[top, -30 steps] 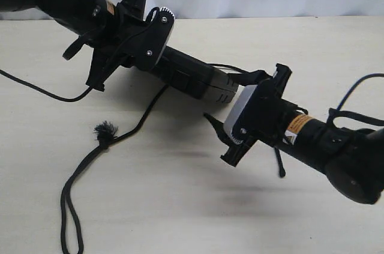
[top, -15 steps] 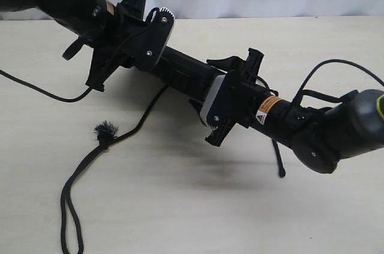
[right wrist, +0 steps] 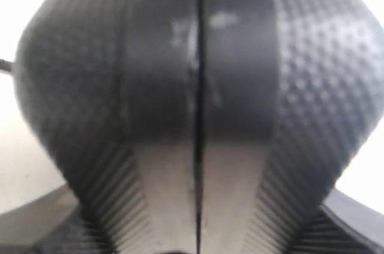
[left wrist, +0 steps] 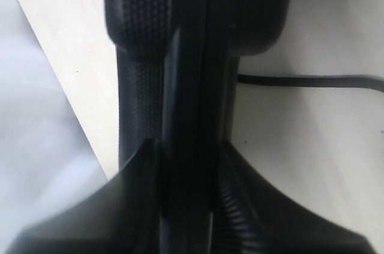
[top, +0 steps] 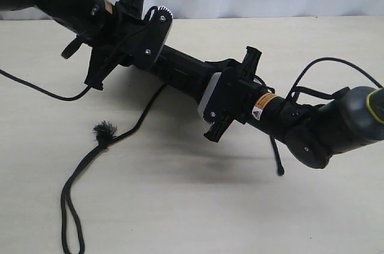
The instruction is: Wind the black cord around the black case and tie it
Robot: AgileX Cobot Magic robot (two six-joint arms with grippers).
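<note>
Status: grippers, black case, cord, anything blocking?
Left gripper clamped on flat black plastic case, lifted off the table. Right gripper flanks its other end, grip unclear. Thin black braided cord slack on table. No obstruction seen.

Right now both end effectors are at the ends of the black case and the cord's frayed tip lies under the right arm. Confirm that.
Wrong on the tip: the exterior view shows the black cord's frayed tip on the table at the left, below the left end effector, not under the right arm. It and the right end effector are at the ends of the black case.
</note>
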